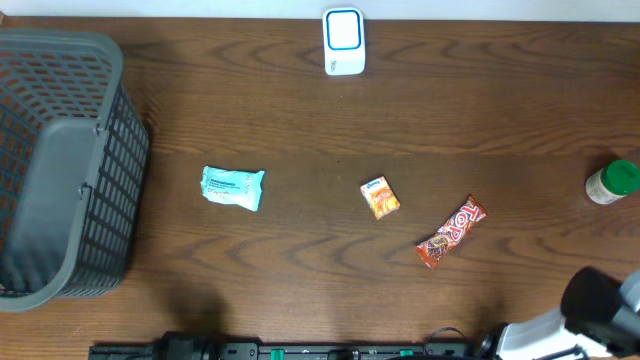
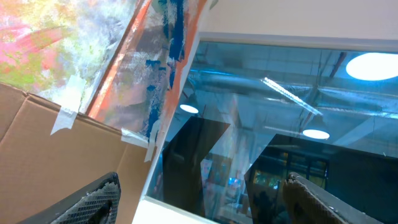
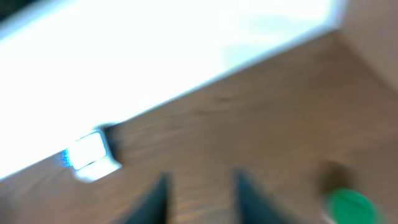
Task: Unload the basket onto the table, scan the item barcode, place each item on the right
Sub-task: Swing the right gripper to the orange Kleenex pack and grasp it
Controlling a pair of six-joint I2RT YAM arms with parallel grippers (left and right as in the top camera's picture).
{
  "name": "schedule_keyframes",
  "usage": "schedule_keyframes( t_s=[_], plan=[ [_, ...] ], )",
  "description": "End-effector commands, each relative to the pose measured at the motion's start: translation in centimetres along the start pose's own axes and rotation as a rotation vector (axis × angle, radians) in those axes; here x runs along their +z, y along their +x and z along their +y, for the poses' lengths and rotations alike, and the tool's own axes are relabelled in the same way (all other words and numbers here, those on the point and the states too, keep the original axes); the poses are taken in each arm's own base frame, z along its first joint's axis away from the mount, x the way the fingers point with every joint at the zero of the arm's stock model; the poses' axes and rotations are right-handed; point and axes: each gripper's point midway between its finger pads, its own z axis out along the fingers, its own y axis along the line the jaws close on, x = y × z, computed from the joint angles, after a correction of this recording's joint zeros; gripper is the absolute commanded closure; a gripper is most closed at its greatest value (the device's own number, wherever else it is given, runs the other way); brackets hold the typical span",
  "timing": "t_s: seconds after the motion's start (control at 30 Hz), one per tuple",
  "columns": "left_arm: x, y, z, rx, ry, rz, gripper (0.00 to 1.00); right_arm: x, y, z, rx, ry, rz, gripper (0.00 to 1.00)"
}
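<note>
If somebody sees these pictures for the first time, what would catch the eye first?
The big grey basket at the left edge of the dark wooden table stands out first. Then come three bright items across the middle: a teal packet, a small orange box and a red candy bar. A white scanner with a blue rim stands at the far edge, and a green-lidded bottle at the right edge.

One basket (image 1: pixel 112 190), one scanner (image 1: pixel 343 40), one jar (image 1: pixel 612 182), one small box (image 1: pixel 380 197), two wrapped snacks (image 1: pixel 233 187) (image 1: pixel 451 232).
</note>
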Motion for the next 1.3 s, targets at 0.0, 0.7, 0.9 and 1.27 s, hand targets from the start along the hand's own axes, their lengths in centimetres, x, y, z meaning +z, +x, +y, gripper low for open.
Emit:
schedule_keyframes(
  t_s=[0.0,0.7,0.9,1.27],
  plan=[
    [-0.3,-0.4,0.2,-0.005,-0.009,-0.015,0.16,3.2,3.3,4.8,-0.005,-0.182,0.149,0.95],
    [-0.5,-1.1,0.3,-0.012,-0.01,-0.03,0.16,17.6,34.1,11.3,-0.246,-0.136,0.76,0.52],
    [-0.5,-1.1,0.3,-0.012,-0.01,-0.03,0.16,18.4,37.7,11.0,-0.229,-0.134,0.779,0.99],
    [-0.5,-1.1,0.3,-0.012,-0.01,-0.029,0.16,16.0,40.2,10.3,-0.245,-0.094,0.909,0.01]
  ],
)
